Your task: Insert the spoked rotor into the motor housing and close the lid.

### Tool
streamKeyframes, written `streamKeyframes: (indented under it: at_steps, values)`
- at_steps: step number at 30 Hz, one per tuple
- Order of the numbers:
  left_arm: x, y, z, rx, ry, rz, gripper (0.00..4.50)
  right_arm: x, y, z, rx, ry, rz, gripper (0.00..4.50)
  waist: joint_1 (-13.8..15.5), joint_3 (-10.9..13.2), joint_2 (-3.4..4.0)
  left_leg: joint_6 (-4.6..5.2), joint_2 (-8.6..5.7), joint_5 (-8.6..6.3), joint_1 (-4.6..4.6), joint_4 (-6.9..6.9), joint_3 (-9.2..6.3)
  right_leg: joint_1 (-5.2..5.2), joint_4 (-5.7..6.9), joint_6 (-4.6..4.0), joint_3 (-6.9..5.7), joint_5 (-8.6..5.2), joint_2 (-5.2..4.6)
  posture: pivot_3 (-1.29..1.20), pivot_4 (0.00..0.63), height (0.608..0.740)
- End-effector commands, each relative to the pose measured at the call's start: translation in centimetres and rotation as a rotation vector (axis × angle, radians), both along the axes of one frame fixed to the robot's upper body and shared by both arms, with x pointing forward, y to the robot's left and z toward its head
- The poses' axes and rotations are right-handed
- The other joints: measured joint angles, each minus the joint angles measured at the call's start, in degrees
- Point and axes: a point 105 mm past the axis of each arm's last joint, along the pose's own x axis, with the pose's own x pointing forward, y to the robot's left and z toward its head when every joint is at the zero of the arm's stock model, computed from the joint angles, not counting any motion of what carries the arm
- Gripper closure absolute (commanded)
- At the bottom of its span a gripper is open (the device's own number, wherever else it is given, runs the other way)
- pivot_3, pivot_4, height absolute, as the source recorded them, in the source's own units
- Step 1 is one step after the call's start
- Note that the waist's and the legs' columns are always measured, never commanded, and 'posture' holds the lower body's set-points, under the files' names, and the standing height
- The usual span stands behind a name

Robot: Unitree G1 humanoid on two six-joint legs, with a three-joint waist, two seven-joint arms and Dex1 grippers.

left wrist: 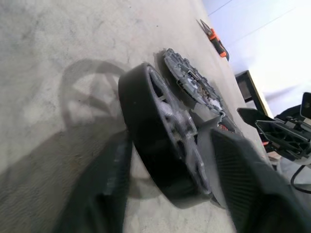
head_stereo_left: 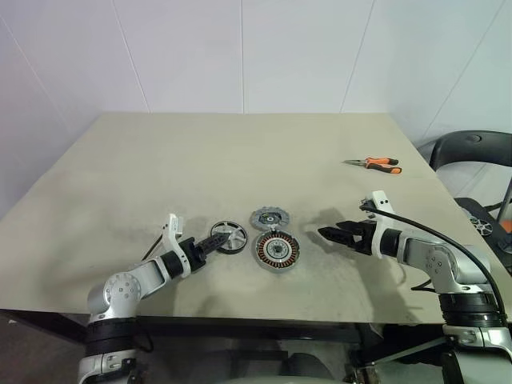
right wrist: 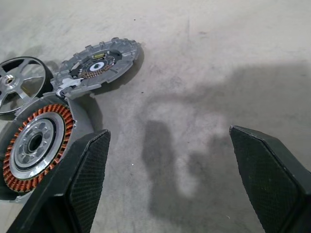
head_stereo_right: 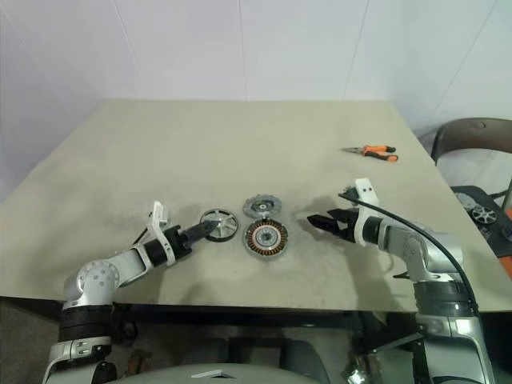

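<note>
The spoked rotor (head_stereo_left: 230, 237) stands tilted on its dark rim, just left of the motor housing (head_stereo_left: 274, 251). My left gripper (head_stereo_left: 216, 241) is closing on the spoked rotor, one finger (left wrist: 104, 189) behind the rim and the other against its spoked face. The housing lies flat with its copper coils (right wrist: 19, 179) facing up. The lid (head_stereo_left: 269, 217) lies flat right behind the housing and touches its edge. To the right of the housing my right gripper (head_stereo_left: 326, 234) hovers open over bare table, its fingers (right wrist: 87, 170) wide apart and pointing at the housing.
Orange-handled pliers (head_stereo_left: 374, 164) lie at the far right of the table (head_stereo_left: 160, 160). A dark chair (head_stereo_left: 472, 148) stands beyond the right edge. The table's front edge runs just below both arms.
</note>
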Motion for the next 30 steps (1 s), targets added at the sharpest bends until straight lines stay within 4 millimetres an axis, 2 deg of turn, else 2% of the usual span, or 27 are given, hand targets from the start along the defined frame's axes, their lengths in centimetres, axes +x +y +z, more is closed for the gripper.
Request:
streamKeyframes:
  at_steps: [1, 3, 4, 9, 17, 22, 24, 27, 30]
  values:
    - [-0.2, 0.1, 1.6, 0.001, -0.049, -0.012, 3.14, 0.5, 0.7, 1.1, 0.005, -0.056, 0.025, 0.38, 0.01, 0.00, 0.00, 0.00, 0.00, 0.00, -0.02, 0.00, 0.00, -0.03, 0.00, 0.00, 0.00, 0.00, 0.00, 0.00, 0.000, 0.740]
    - [-0.3, 0.6, 1.8, 0.005, -0.048, 0.000, 3.84, 0.6, 0.7, 1.1, 0.005, -0.056, 0.026, 0.38, -0.02, 0.00, -0.01, 0.00, 0.00, 0.00, -0.07, 0.00, 0.00, -0.08, 0.00, -0.01, 0.00, 0.00, 0.00, 0.00, 0.000, 0.740]
    - [-0.3, 0.9, 1.8, 0.010, -0.045, 0.008, 4.06, 0.6, 0.8, 1.1, 0.005, -0.057, 0.026, 0.38, -0.03, -0.01, 0.00, 0.00, 0.00, 0.00, -0.07, 0.00, 0.00, -0.08, 0.00, -0.01, 0.00, 0.00, 0.00, 0.00, 0.000, 0.740]
    - [-0.5, 1.7, 2.4, 0.007, -0.048, 0.004, 4.06, 0.7, 0.9, 1.1, 0.005, -0.058, 0.030, 0.38, -0.37, 0.00, -0.01, 0.00, 0.00, 0.00, -0.06, 0.00, 0.00, -0.09, 0.01, -0.01, 0.00, -0.01, 0.01, 0.00, 0.000, 0.740]
    - [-1.0, 1.1, 4.2, -0.039, -0.093, -0.059, 4.06, 0.2, 1.9, 1.8, 0.015, -0.091, 0.112, 0.38, -0.19, 0.01, -0.02, -0.01, 0.00, 0.01, -0.21, 0.02, 0.00, -0.24, 0.01, -0.01, 0.00, -0.01, 0.01, 0.00, 0.000, 0.740]
    - [-0.4, -1.2, 8.9, -0.139, -0.207, -0.159, 4.06, -1.0, 3.2, 2.5, -0.042, -0.178, 0.249, 0.38, 0.18, 0.03, -0.08, -0.01, 0.00, 0.01, -0.37, 0.04, -0.02, -0.38, 0.02, 0.01, 0.00, 0.01, 0.01, 0.00, 0.000, 0.740]
    - [0.2, -1.8, 10.1, -0.173, -0.225, -0.186, 4.06, -1.6, 3.6, 2.5, -0.102, -0.218, 0.320, 0.38, 0.10, 0.03, -0.08, 0.00, -0.01, 0.01, -0.39, 0.14, -0.02, -0.35, 0.02, 0.03, 0.00, 0.02, 0.01, 0.00, 0.000, 0.740]
    - [0.9, -2.4, 10.9, -0.212, -0.210, -0.208, 4.06, -2.6, 4.3, 2.4, -0.162, -0.246, 0.416, 0.38, -0.07, 0.03, -0.08, 0.03, -0.02, -0.01, -0.38, 0.23, -0.02, -0.29, 0.03, 0.10, 0.00, 0.06, 0.01, 0.00, 0.000, 0.740]
    - [1.0, -3.6, 9.6, -0.214, -0.134, -0.259, 4.06, -2.9, 4.8, 2.6, -0.160, -0.244, 0.455, 0.38, -0.30, 0.03, -0.10, 0.05, 0.00, 0.00, -0.36, 0.31, -0.02, -0.29, 0.13, 0.16, 0.00, 0.09, 0.07, 0.00, 0.000, 0.740]
